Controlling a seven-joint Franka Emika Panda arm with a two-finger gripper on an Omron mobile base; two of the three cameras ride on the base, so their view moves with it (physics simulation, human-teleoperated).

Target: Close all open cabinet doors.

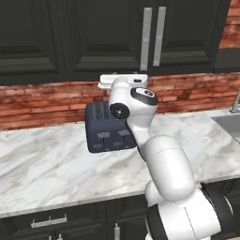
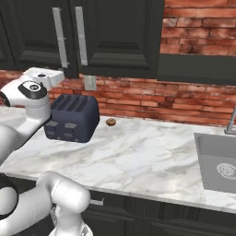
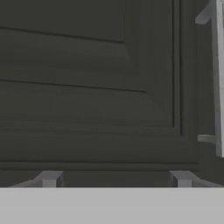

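Observation:
Matte-black wall cabinet doors hang above the counter. The left door (image 1: pixel 105 33) (image 2: pixel 32 32) and the right door (image 1: pixel 192 33) (image 2: pixel 120 32) meet at two long silver bar handles (image 1: pixel 146 37) (image 2: pixel 82 34), and only the right one looks flush with the cabinet front. My gripper (image 1: pixel 123 80) (image 2: pixel 44 76) (image 3: pixel 116 179) is raised to the lower edge of the left door, left of its handle. In the hand view that door's recessed panel (image 3: pixel 87 65) is very close, its handle (image 3: pixel 218 78) at the right edge. The fingertips (image 3: pixel 50 178) stand wide apart, open, holding nothing.
A dark blue toaster (image 1: pixel 110 126) (image 2: pixel 73 117) stands on the marble counter (image 1: pixel 47 168) right under the hand. A small brown item (image 2: pixel 110 121) lies beside it. A sink (image 2: pixel 219 161) lies to the right, and a brick backsplash (image 2: pixel 184 101) runs behind.

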